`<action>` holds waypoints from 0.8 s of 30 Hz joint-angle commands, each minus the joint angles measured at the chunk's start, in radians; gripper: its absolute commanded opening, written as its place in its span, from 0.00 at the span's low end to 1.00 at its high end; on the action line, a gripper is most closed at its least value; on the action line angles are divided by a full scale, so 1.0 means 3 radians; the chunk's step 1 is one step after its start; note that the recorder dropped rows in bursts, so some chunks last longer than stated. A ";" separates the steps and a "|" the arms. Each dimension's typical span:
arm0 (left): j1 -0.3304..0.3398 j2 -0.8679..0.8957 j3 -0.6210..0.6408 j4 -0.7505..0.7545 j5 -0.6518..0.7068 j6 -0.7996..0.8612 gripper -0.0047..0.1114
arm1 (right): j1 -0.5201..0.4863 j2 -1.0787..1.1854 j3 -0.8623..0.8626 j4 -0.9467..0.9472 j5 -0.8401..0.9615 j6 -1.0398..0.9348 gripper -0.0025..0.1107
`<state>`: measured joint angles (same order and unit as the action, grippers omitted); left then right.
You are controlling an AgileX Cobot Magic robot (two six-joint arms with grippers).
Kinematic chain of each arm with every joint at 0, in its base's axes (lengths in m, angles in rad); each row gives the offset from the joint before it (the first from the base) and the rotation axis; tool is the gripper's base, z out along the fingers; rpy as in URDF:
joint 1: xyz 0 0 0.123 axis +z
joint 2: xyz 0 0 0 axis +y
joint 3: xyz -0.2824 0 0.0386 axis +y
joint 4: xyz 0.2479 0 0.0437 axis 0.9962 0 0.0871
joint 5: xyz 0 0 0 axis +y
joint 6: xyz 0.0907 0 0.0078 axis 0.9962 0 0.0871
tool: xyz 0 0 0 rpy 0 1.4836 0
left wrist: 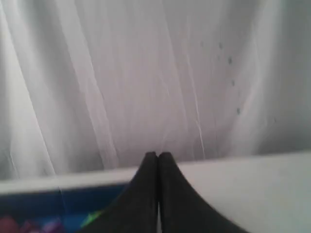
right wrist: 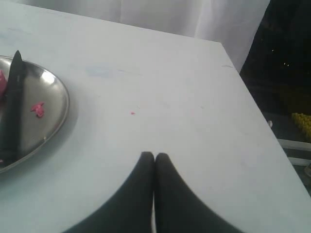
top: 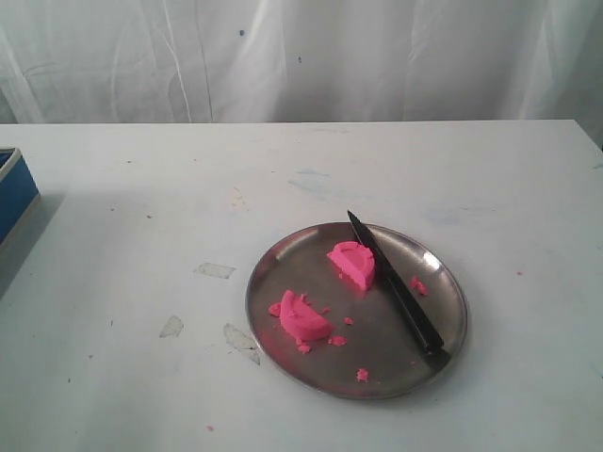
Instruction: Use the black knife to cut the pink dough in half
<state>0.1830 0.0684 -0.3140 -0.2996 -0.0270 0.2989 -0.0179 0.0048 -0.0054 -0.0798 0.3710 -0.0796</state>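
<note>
Two half-round chunks of pink dough lie apart on the steel plate (top: pixel 283 325): one (top: pixel 352 264) toward the back, the other (top: pixel 302 317) at the front left. The black knife (top: pixel 394 282) rests across the plate's right side, tip toward the back, beside the rear chunk; the right wrist view shows the knife (right wrist: pixel 13 107) on the plate (right wrist: pixel 56 102). Neither arm appears in the exterior view. My left gripper (left wrist: pixel 157 154) is shut with nothing in it and faces the curtain. Over bare table off the plate, my right gripper (right wrist: pixel 154 155) is shut and empty.
Small pink crumbs (top: pixel 362 375) lie scattered on the plate. A blue bin (top: pixel 14 193) sits at the table's left edge. Scraps of clear tape (top: pixel 215 271) stick to the table left of the plate. A white curtain (top: pixel 301 56) hangs behind the table.
</note>
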 commanded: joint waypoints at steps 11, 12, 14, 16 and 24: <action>-0.0027 -0.0032 0.0645 -0.0023 0.1729 -0.1665 0.04 | -0.0006 -0.0016 0.0018 0.0004 -0.0013 -0.0014 0.02; -0.0027 -0.0032 0.0645 -0.0095 0.1713 -0.1577 0.04 | -0.0006 -0.0016 0.0018 0.0004 -0.0013 -0.0014 0.02; -0.0027 -0.0032 0.0645 -0.0098 0.1713 -0.1501 0.04 | -0.0006 -0.0016 0.0018 0.0004 -0.0013 -0.0014 0.02; -0.0035 -0.0061 0.0645 -0.0088 0.1713 -0.1492 0.04 | -0.0006 -0.0016 0.0018 0.0004 -0.0013 -0.0014 0.02; -0.0336 -0.0228 0.0651 0.0770 0.1748 -0.2051 0.04 | -0.0006 -0.0016 0.0018 0.0004 -0.0013 -0.0014 0.02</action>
<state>0.1338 0.0107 -0.1244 -0.2017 0.4982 -0.1914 -0.0179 0.0048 -0.0054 -0.0798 0.3710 -0.0796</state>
